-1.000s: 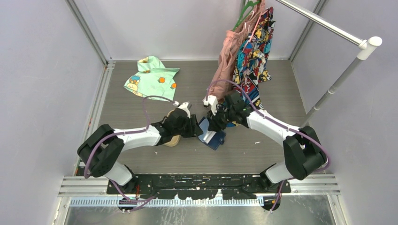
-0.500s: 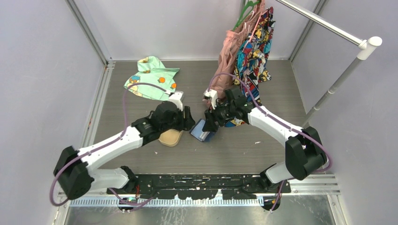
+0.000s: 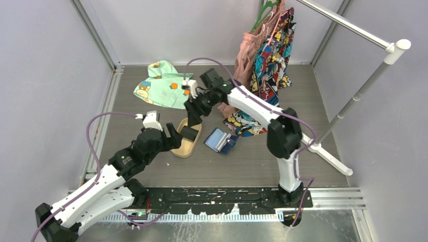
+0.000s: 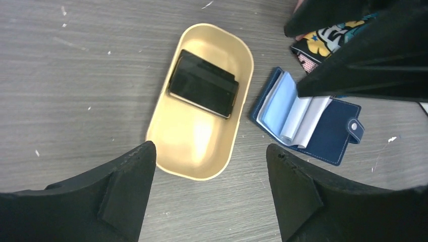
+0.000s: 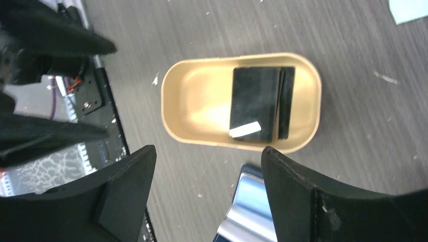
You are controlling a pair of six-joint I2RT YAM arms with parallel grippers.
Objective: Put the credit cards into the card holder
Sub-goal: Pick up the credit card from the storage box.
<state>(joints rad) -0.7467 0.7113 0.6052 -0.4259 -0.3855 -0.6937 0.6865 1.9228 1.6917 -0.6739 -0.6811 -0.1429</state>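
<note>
A: L gripper [image 4: 209, 147]?
B: Fingers spread wide, nothing betw. them; hovering over tan tray [image 4: 194, 148].
A: R gripper [image 5: 208, 151]?
B: Also wide, empty, above tray's far end.
A: And credit cards [image 4: 203, 89]?
B: Dark stack, lying in tray's far half.
A: And card holder [image 4: 308, 118]?
B: Open on table [image 3: 252, 166], just right of tray, pale pockets up.

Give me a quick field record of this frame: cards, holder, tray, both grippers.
credit cards: dark stack lying in the tray
card holder: open on the table, beside the tray, pale pockets showing
tray: tan oval, on the table
left gripper: open, empty, above the tray
right gripper: open, empty, above the tray
task state: stack not yet in the card holder
</note>
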